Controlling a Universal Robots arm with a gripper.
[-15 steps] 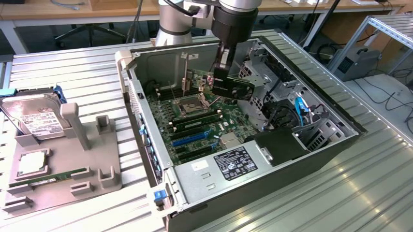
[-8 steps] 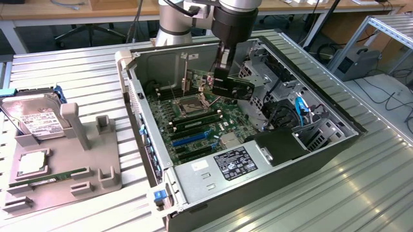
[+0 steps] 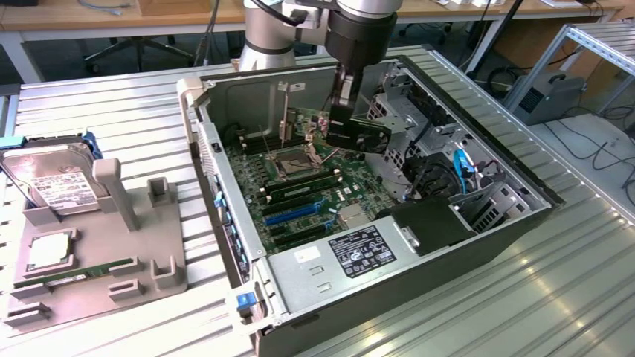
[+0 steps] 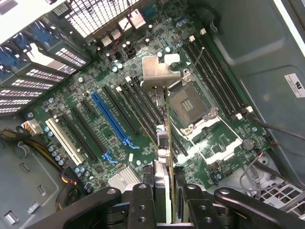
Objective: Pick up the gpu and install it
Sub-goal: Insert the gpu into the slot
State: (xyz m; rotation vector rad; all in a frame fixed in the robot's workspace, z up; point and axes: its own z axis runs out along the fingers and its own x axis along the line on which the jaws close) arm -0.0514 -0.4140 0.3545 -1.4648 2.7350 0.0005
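Note:
My gripper (image 3: pixel 343 119) hangs inside the open computer case (image 3: pixel 436 279), shut on the gpu (image 3: pixel 363 137), a thin black card held on edge above the green motherboard (image 3: pixel 303 195). In the wrist view the gpu (image 4: pixel 165 143) runs edge-on away from my gripper (image 4: pixel 167 193), and its silvery end bracket (image 4: pixel 157 72) is at the far end. Both black fingers (image 4: pixel 141 202) press against the card's sides. The card floats above the memory slots, near the blue slot (image 4: pixel 112 119) and the CPU socket (image 4: pixel 188 102), and is clear of the board.
Outside the case, at the exterior view's left, a grey fixture (image 3: pixel 149 256) carries a hard drive (image 3: pixel 55 186), a processor chip (image 3: pixel 50 253) and a green memory stick (image 3: pixel 79 274). Drive cages and cables (image 3: pixel 462 167) crowd the case's right side. A power supply (image 3: pixel 362 251) sits at its near end.

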